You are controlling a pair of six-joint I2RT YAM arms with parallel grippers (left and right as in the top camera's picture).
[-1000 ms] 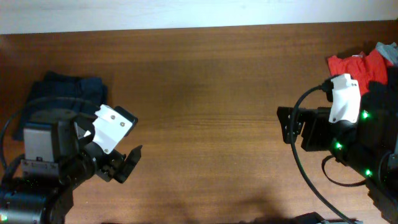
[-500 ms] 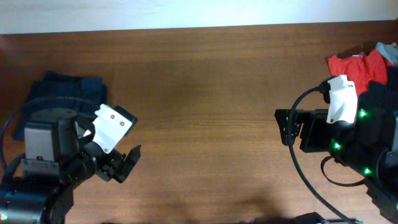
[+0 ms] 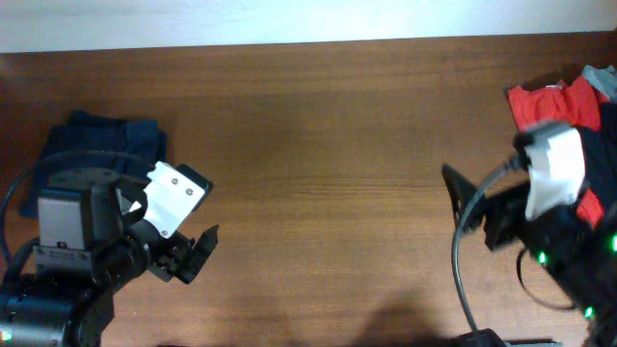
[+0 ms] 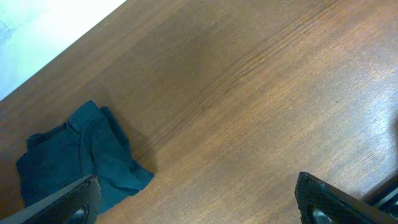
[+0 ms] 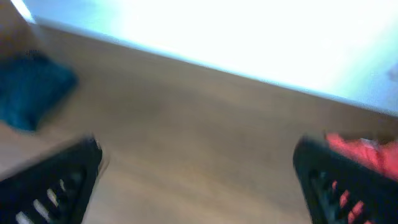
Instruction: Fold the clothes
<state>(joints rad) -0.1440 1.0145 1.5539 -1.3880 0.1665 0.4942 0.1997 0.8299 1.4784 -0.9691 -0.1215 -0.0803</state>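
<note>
The clothes (image 3: 104, 143), a dark navy garment, lie bunched in a compact wrinkled heap at the table's left side, partly hidden by my left arm. They also show in the left wrist view (image 4: 74, 155) and, blurred, in the right wrist view (image 5: 31, 93). My left gripper (image 3: 198, 253) hovers open to the right of the heap, empty, its fingers wide apart over bare wood (image 4: 199, 208). My right gripper (image 3: 470, 204) is far across the table at the right, open and empty (image 5: 199, 186).
A bright red garment (image 3: 554, 101) (image 5: 364, 149) lies at the back right corner, also seen beside my right fingers. A small grey-teal cloth (image 3: 603, 79) sits by it. The wooden table (image 3: 318, 145) has a white wall along its far edge.
My right arm has swung toward the table's front and to the right, turning its wrist; its view is blurred by the motion. The left arm and the clothes have not moved.
</note>
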